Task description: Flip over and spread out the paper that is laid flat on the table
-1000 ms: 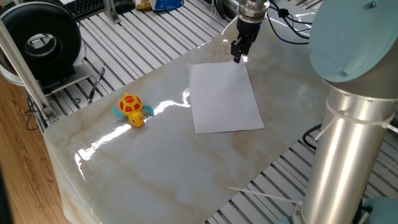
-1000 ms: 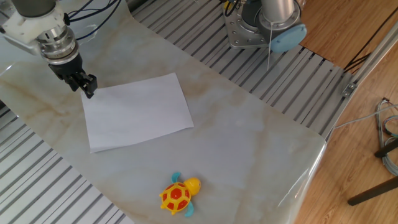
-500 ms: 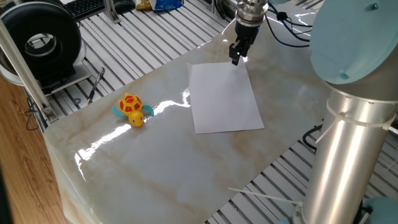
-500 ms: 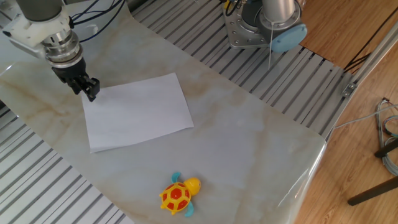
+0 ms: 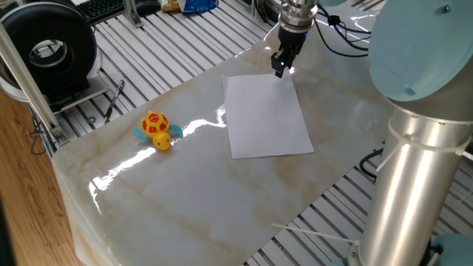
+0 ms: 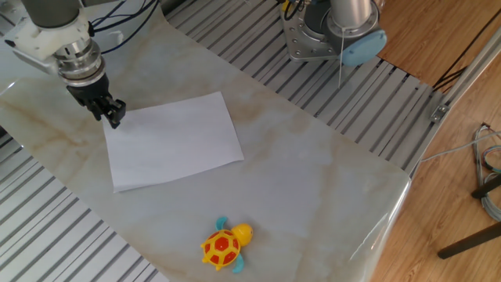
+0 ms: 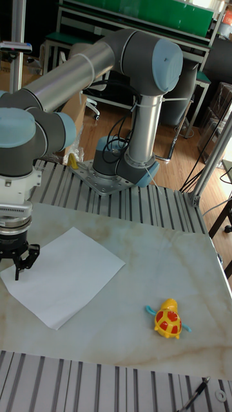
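Paper point(image 5: 266, 117): one white blank sheet, rectangular, lying flat on desk point(image 5: 185, 192), toward one end. One yellow toy turtle point(image 5: 156, 129), red shell, near opposite end, well apart from paper. One end effector point(image 6: 109, 114) at one paper corner, fingers slightly apart, holding nothing. Contact with paper: cannot tell. Arm partly cut off by frame.

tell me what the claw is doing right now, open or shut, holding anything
claw: fingers slightly apart, so open; holding nothing, poised at a corner of the white paper, which lies flat on the table.
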Controlling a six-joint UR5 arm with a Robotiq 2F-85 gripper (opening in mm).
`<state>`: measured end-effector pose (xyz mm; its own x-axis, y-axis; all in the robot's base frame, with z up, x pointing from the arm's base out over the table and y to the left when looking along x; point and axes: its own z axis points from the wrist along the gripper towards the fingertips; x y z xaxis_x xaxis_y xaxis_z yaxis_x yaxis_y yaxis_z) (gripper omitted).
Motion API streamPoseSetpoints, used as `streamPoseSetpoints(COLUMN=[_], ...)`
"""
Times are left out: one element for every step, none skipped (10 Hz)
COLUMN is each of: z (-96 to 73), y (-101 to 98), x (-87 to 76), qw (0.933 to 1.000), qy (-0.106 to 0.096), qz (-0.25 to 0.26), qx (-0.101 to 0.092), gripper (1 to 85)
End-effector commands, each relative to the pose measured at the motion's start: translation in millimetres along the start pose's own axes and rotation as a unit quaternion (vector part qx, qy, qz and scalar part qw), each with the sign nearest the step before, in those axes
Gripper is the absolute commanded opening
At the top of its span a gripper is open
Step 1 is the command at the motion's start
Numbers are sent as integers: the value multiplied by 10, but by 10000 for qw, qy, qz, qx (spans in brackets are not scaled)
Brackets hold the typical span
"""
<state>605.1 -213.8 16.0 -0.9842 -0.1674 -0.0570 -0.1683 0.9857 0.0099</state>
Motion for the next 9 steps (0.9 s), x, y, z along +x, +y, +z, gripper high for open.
streamPoseSetpoints(z=[-17,-22,-32,-47,-67,-86,-101,-154,-214], y=[8,9,32,39,39,40,45,49,52], x=[-16,-16,-22,-32,-38,-46,-60,-76,-79], qw=[10000,10000,9999,9999,9998,9997,9997,9998,9998], qy=[-39,-39,-45,-35,-14,6,7,15,24], qz=[75,83,85,153,213,241,233,218,202], qx=[-32,-32,-70,-56,-21,15,23,21,28], gripper=[407,383,367,333,107,10,10,10,10])
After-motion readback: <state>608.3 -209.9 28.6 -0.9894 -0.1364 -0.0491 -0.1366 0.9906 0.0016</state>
